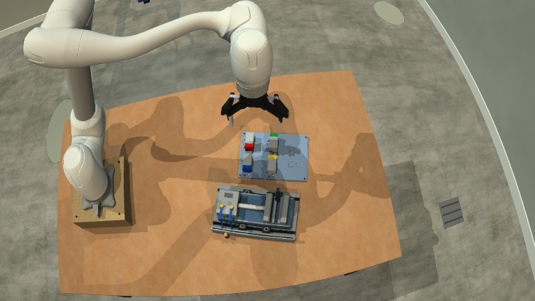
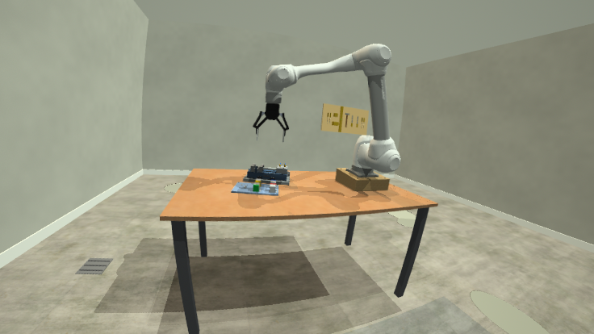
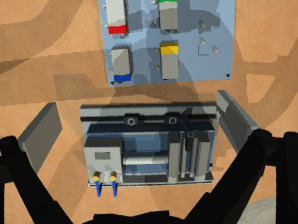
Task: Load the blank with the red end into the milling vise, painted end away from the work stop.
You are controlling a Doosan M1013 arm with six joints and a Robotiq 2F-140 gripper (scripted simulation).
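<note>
- You had the black two-finger gripper point(image 1: 255, 121) spread wide with nothing between its jaws, hanging high above the orange wooden table point(image 1: 336, 232).
- Your target, the grey blank with the red end point(image 1: 248, 142), lay flat on the pale blue infeed plate point(image 1: 299, 157), in the corner toward the arm's base.
- Beside it lay the grey blank with the green end point(image 1: 273, 142); the blue-ended blank point(image 1: 247, 163) and yellow-ended blank point(image 1: 272, 163) lay nearer the vise.
- The grey-and-blue milling vise point(image 1: 291, 219) stood just beside the plate.
</note>
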